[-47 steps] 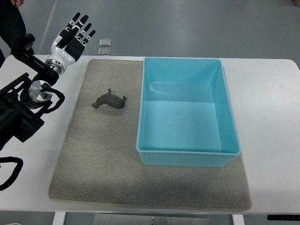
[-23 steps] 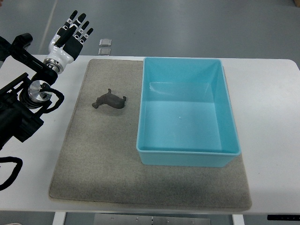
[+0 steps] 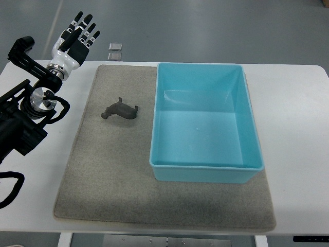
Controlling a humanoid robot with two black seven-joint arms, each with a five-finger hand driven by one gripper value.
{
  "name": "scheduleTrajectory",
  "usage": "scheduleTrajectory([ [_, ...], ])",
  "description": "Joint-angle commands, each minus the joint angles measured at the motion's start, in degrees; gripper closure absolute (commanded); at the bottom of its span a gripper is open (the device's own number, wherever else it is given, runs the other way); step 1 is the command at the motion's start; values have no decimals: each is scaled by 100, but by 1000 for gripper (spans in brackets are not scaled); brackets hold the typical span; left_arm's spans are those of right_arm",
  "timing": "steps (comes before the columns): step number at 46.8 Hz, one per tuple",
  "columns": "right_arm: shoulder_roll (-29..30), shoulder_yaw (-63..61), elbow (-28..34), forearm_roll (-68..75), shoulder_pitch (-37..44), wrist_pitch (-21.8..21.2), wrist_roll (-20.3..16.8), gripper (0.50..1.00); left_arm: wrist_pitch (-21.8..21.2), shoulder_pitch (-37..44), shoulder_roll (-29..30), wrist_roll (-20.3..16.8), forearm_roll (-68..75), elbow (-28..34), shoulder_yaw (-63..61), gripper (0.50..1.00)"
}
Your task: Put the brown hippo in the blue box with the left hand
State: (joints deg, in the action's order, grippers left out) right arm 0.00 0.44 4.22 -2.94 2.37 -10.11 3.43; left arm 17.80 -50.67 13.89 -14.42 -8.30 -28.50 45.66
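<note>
Hippo (image 3: 121,110) lies on the mat (image 3: 103,175), in the mat's upper left part, just beside the box's (image 3: 205,173) left wall but not touching it; nothing is holding it. Nearest the camera, the mat's front edge sits on the white table (image 3: 298,154), and the front wall of the box rests on the mat. Box interior looks bare: only blue floor shows. Hippo is dark brown-grey and small; it seems to lie on its side with its legs pointing toward the box, though the pose is too small to read with certainty. Left arm (image 3: 23,121) enters from the left edge, black links and cable over the table's left margin. Left hand (image 3: 73,40) is at the far left corner, past the mat's back corner, fingers (image 3: 77,21) spread and straight, holding nothing, palm side dark. Hand and hippo are well apart. Right arm not in view. Beyond the table's far edge, two small square objects (image 3: 115,51) lie on the grey floor. Judgement: the task is at its start, the reach-to-grasp step; no grasp made, no transfer begun. Next move calls for bringing the left hand nearer and rightward over the hippo, lowering it with fingers open, then closing around the body. A low, irregular toy on soft mat may call for a pinch from above; a slip or nudge toward the box wall is the likely risk.
</note>
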Motion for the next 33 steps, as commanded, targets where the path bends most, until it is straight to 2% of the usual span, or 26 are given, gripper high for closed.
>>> scheduleTrajectory([
  [1, 0, 0, 0, -5, 0, 0, 0, 564, -5, 4, 17, 0, 30, -24, -5, 504],
  [23, 0, 0, 0, 4, 0, 0, 0, 564, 4, -92, 298, 36, 144, -42, -110, 504],
  [33, 0, 0, 0, 4, 0, 0, 0, 564, 21, -189, 465, 44, 715, -50, -304, 506],
])
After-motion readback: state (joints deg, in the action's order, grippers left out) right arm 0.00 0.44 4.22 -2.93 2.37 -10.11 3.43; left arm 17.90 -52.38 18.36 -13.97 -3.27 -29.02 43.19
